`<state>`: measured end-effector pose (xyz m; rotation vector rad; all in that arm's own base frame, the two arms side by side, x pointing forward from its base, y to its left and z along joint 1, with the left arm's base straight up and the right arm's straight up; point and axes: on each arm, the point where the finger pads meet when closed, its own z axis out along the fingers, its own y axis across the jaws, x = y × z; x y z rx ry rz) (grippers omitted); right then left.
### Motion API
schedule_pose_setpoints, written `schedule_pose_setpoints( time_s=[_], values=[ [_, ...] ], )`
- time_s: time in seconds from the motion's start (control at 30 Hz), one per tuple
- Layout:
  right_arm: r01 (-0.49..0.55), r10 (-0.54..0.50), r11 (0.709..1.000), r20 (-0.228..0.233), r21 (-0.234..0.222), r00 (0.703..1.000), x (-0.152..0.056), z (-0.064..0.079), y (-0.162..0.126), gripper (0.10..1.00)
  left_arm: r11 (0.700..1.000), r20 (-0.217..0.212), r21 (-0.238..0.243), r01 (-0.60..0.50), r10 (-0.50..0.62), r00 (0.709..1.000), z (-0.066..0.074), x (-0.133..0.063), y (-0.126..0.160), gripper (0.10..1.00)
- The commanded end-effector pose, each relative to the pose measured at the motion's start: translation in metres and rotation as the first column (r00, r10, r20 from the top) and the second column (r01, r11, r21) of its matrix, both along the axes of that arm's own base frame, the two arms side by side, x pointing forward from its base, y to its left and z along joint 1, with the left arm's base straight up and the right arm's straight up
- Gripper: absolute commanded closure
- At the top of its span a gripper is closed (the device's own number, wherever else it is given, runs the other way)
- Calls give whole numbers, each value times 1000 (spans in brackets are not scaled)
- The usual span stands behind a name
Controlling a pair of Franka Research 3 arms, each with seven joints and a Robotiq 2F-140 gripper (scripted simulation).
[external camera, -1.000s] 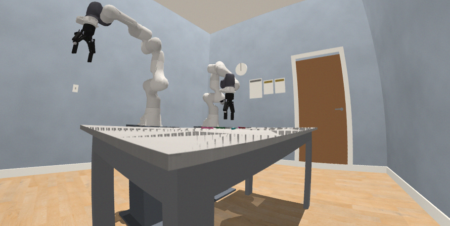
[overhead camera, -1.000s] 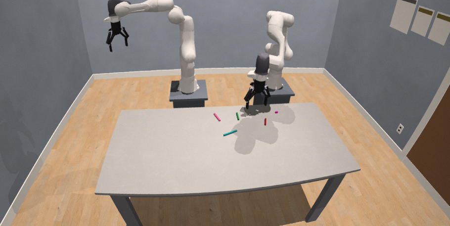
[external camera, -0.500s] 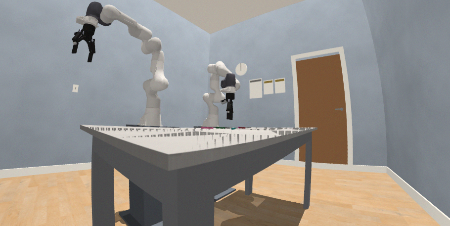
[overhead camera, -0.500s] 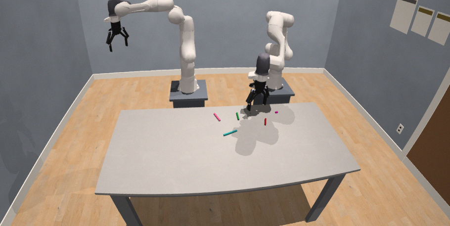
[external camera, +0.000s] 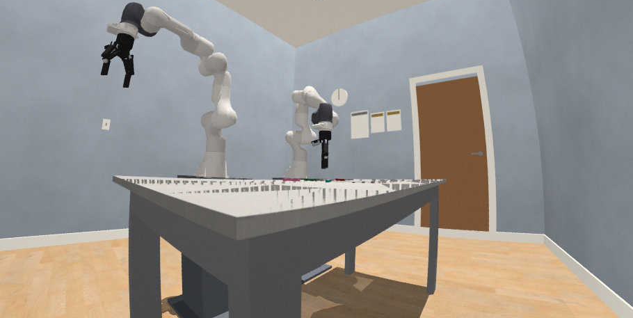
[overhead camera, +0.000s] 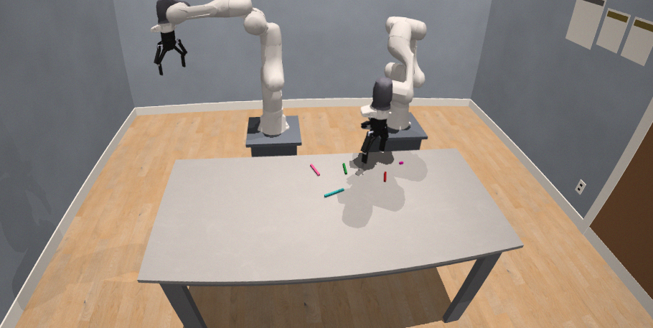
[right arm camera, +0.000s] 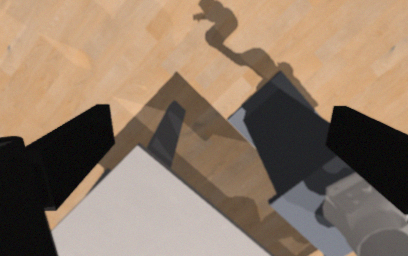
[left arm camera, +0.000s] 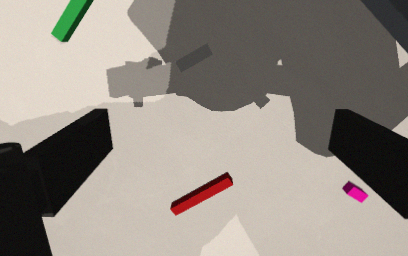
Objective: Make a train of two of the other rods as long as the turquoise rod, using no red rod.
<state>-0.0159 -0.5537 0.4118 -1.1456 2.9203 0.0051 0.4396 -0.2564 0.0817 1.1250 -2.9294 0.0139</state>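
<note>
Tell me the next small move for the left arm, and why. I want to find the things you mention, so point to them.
I'd shift the open black left gripper (overhead camera: 373,154) (external camera: 324,168) (left arm camera: 220,129) sideways until it hovers over the short magenta rod (overhead camera: 401,162) (left arm camera: 357,193). Magenta plus the green rod (overhead camera: 344,168) (left arm camera: 71,21) should match turquoise, and the magenta rod lies off to one side, while the forbidden red rod (overhead camera: 384,176) (left arm camera: 202,194) lies nearer the middle of its wrist view.
</note>
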Motion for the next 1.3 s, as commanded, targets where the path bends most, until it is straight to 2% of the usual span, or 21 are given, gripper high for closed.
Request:
schedule_pose_setpoints(
  time_s=[0.0,0.37,0.43,0.47,0.93,1.0,1.03,1.27],
  values=[
    [-5,5,1000,-3,-5,1000,-2,1,0,98,986,2,12,-166,166,986,-1,1,0,98],
    [-5,5,1000,-3,-5,1000,-2,1,0,98,942,3,12,-337,337,942,0,6,2,98],
    [-5,5,1000,-3,-5,1000,-2,1,0,98,942,3,12,-337,337,942,0,6,2,98],
    [-5,5,1000,-3,-5,1000,-2,1,0,98,926,3,11,-378,378,926,0,8,2,98],
    [-5,5,1000,-3,-5,1000,-2,1,0,98,819,4,11,-574,574,819,0,15,5,98],
    [-5,5,1000,-3,-5,1000,-2,1,0,98,819,4,11,-574,574,819,0,15,5,98],
    [-5,5,1000,-3,-5,1000,-2,1,0,98,792,4,11,-610,610,793,0,16,5,98],
    [-5,5,1000,-3,-5,1000,-2,1,0,98,719,4,11,-695,695,719,0,19,6,98]
  ],
)
